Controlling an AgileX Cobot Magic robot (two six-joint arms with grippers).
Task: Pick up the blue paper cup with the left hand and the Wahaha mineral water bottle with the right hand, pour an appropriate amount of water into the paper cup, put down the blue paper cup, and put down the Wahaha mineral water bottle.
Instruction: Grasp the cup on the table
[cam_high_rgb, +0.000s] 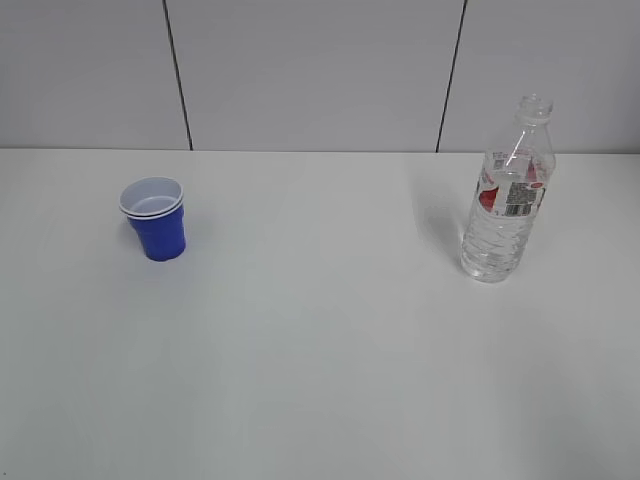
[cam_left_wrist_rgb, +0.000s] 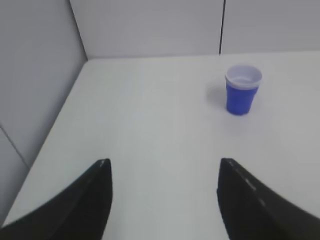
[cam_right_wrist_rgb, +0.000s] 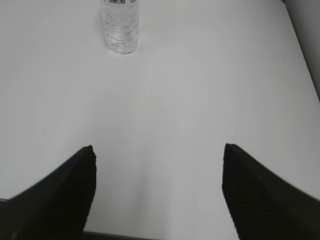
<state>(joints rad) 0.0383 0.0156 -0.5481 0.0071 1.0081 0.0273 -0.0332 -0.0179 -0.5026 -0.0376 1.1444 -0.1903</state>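
A plain white table (cam_high_rgb: 320, 380) fills the lower two thirds of the exterior view, meeting a pale grey panelled wall (cam_high_rgb: 310, 70) along a straight edge in the upper third; two thin dark seams run down the wall panels. In the left wrist view the wall also turns a corner and runs along the left side of the frame.

The blue paper cup (cam_high_rgb: 154, 218) stands upright on the table at centre-left of the exterior view, its long axis vertical, open mouth up, showing a white inside and a doubled white rim. In the left wrist view it sits in the upper right (cam_left_wrist_rgb: 242, 89).

The Wahaha mineral water bottle (cam_high_rgb: 508, 190) stands upright at the right of the exterior view, well apart from the cup, long axis vertical, capless neck pointing up, red-and-white label with barcode around its upper body. In the right wrist view only its ribbed lower body shows at the top edge, left of centre (cam_right_wrist_rgb: 120, 27).

The left hand (cam_left_wrist_rgb: 162, 200) is spread wide with nothing between its fingers, low in its frame and well short of the cup. The right hand (cam_right_wrist_rgb: 157, 195) is likewise spread wide and empty, well short of the bottle.
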